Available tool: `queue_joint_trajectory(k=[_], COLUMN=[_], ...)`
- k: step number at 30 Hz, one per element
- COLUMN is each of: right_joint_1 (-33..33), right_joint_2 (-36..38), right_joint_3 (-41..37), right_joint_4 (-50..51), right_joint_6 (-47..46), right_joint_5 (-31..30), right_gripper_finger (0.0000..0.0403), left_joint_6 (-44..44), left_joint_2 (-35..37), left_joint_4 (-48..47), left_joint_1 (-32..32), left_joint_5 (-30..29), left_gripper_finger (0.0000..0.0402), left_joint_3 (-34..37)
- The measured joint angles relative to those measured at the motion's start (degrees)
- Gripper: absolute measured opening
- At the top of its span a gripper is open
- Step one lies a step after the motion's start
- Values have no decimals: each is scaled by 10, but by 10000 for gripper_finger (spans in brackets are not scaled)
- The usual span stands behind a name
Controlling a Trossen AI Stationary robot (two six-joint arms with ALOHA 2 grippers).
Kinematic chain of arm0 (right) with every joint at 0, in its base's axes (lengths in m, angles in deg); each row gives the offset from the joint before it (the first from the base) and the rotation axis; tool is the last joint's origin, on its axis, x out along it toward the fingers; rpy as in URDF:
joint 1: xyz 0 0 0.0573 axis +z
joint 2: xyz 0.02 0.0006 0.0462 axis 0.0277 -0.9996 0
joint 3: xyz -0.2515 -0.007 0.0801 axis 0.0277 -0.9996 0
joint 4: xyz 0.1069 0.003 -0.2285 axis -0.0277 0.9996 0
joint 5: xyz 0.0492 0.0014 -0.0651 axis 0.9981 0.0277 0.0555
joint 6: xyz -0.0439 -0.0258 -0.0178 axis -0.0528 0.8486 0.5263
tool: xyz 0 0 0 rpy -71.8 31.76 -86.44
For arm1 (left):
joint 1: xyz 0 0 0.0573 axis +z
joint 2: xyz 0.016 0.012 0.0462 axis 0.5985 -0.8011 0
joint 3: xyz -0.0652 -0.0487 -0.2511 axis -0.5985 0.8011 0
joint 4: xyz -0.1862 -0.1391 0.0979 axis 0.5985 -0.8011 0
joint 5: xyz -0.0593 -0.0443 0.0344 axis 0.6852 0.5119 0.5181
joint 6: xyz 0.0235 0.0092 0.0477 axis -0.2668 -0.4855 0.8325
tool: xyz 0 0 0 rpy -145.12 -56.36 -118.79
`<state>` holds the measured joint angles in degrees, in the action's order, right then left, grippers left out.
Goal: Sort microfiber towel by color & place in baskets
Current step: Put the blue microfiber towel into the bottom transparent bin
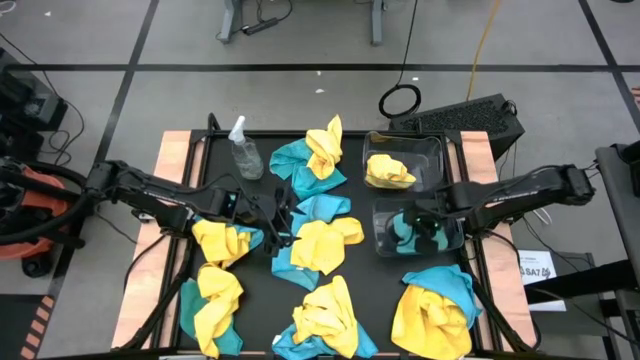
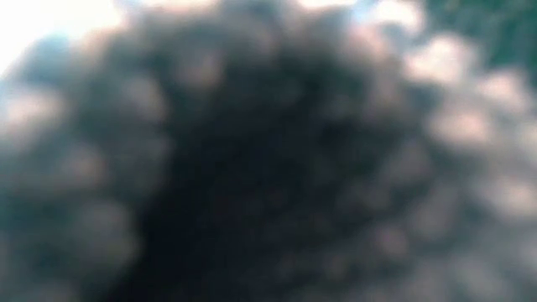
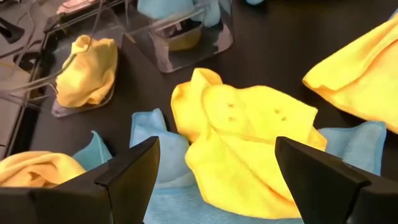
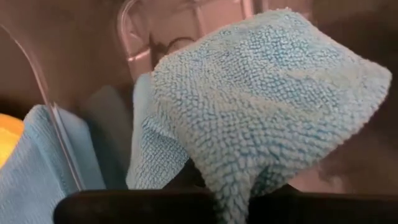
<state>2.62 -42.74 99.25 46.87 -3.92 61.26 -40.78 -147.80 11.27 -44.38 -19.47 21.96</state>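
Yellow and teal microfiber towels lie in heaps over the black mat. Two clear baskets stand at the right. The far basket (image 1: 440, 150) holds a yellow towel (image 1: 388, 172). My right gripper (image 1: 428, 228) reaches down into the near basket (image 1: 380, 238), shut on a teal towel (image 4: 261, 106). My left gripper (image 1: 283, 222) hangs open over the mat's middle. In the left wrist view its fingers stand apart on either side of a yellow towel (image 3: 242, 143), which lies on a teal towel (image 3: 155, 149), and they touch neither. Blurred cloth fills the low view. My right gripper pinches a bunched part of the teal towel (image 4: 231, 196) between its two fingers, which point down from above into the near basket. The towel's own bulk hides the fingertips. The cloth bulges slack in front of the fingers, inside the basket's walls (image 4: 56, 137).
A clear spray bottle (image 1: 245, 150) stands at the mat's far left. Mixed yellow and teal heaps lie at the far middle (image 1: 318, 155), the left (image 1: 222, 240), the near left (image 1: 215, 305), the near middle (image 1: 325, 320) and the near right (image 1: 435, 310).
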Motion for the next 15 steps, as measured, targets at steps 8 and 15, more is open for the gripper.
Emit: queue_joint_trajectory(k=[8, 15], right_joint_1=[0, 0], right_joint_2=[-17, -72], right_joint_3=[0, 0], right_joint_4=[-24, -43], right_joint_6=[-17, -51], right_joint_5=[3, 10], right_gripper_finger=[21, 49], left_joint_6=[-10, -10], left_joint_2=[-17, -68], left_joint_4=[18, 25], left_joint_1=[5, 4], left_joint_5=[0, 0], left_gripper_finger=[324, 324], left_joint_3=[10, 10])
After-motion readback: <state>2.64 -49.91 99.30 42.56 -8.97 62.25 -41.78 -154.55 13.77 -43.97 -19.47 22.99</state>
